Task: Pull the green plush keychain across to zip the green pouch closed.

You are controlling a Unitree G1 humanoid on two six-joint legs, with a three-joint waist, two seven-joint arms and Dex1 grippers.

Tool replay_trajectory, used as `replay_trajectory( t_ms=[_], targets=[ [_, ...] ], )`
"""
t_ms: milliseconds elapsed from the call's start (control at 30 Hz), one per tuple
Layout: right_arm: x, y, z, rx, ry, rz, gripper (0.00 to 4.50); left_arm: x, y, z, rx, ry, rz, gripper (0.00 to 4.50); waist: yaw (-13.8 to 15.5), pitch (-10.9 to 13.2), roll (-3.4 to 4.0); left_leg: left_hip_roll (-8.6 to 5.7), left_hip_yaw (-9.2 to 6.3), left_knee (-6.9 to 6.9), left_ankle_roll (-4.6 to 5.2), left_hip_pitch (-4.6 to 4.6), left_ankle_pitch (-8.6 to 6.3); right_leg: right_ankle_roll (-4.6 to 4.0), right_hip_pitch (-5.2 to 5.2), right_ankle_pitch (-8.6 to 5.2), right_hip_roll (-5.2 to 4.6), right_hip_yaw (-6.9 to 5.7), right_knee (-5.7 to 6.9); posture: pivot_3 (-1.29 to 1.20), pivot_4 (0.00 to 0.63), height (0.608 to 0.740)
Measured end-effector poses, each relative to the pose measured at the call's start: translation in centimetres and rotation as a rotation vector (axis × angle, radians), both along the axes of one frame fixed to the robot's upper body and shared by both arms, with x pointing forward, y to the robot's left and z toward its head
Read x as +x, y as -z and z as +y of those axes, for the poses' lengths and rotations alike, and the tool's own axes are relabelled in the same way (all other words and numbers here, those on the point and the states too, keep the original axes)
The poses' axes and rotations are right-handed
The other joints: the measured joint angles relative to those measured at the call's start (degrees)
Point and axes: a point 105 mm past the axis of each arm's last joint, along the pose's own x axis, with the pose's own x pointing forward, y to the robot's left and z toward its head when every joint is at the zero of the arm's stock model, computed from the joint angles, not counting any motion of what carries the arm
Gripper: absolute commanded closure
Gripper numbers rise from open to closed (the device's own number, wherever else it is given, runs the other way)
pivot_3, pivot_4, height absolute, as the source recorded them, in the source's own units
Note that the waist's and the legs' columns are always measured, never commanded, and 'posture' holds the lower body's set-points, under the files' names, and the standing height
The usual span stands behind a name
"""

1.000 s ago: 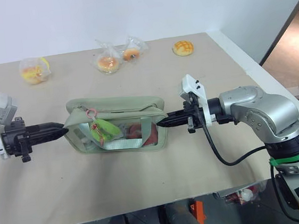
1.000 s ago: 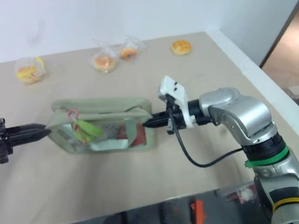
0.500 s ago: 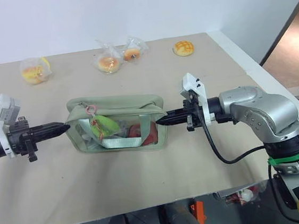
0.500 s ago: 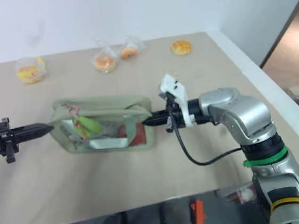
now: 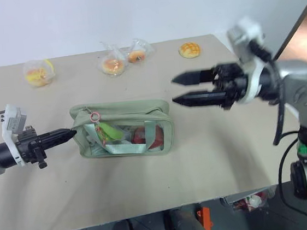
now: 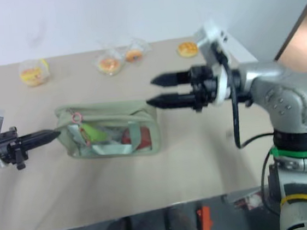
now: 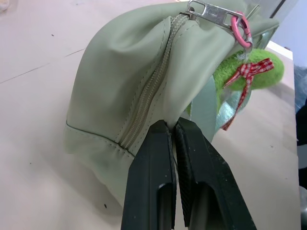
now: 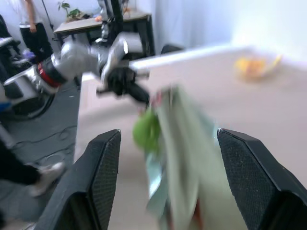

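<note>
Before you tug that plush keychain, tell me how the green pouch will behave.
The green pouch looks like soft fabric with clear plastic sides, so it will probably sag and crumple rather than stay stiff. It lies unanchored on the table, likely sliding unless the left claw, shut on its end, holds it. The green plush keychain dangles loosely and would probably swing.

No readable text, labels, brand names, numbers or signs appear anywhere in these views.
</note>
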Motion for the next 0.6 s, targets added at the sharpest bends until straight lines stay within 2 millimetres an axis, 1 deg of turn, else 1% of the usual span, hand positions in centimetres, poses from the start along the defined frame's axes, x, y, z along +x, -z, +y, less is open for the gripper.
replay_trajectory(
  t_ms=[67, 133, 233, 400, 533, 600],
  targets=[
    [-0.2, 0.2, 2.0, -0.009, -0.035, 0.060, 1.15, 0.1, 0.1, -0.1, -0.005, -0.003, 0.000, 4.50, -0.1, 0.0, 0.01, 0.00, 0.00, -0.02, 0.00, 0.06, 0.00, -0.02, 0.03, 0.01, 0.00, 0.03, 0.00, 0.00, 0.150, 0.740],
    [-0.4, 1.6, 4.6, -0.069, -0.062, 0.150, 1.15, 0.2, 0.1, -0.4, -0.011, 0.005, -0.003, 4.50, 0.1, 0.0, 0.01, -0.01, -0.01, -0.02, 0.01, 0.00, 0.00, -0.04, 0.02, 0.03, 0.00, 0.03, 0.00, 0.00, 0.150, 0.740],
    [-0.3, 2.7, 6.1, -0.129, -0.044, 0.196, 1.15, 0.3, 0.2, -0.8, -0.020, 0.016, -0.005, 4.50, 0.6, 0.0, 0.01, -0.04, 0.04, -0.02, 0.01, -0.16, 0.00, -0.01, -0.04, 0.04, -0.05, 0.07, -0.05, 0.00, 0.150, 0.740],
    [0.6, 4.8, 6.9, -0.241, 0.026, 0.243, 1.15, 0.5, 0.2, -1.0, -0.030, 0.018, -0.014, 4.50, 0.9, 0.0, -0.01, -0.06, 0.09, -0.02, 0.02, -0.32, -0.02, 0.04, -0.16, 0.02, -0.05, 0.14, -0.10, 0.00, 0.150, 0.740],
    [0.2, 6.4, 7.5, -0.329, 0.010, 0.261, 1.15, 0.7, 0.2, -0.9, -0.033, 0.004, -0.018, 4.50, 1.0, 0.0, -0.01, -0.03, 0.04, -0.03, 0.05, -0.31, -0.04, 0.02, -0.17, 0.01, 0.00, 0.11, -0.09, 0.00, 0.150, 0.740],
    [0.3, 6.7, 7.6, -0.355, 0.021, 0.240, 1.15, 0.7, 0.2, -1.0, -0.033, 0.004, -0.017, 4.50, 1.0, 0.0, -0.01, -0.03, 0.04, -0.02, 0.05, -0.29, -0.04, 0.02, -0.16, 0.01, 0.00, 0.11, -0.09, 0.00, 0.150, 0.740]
  ],
)
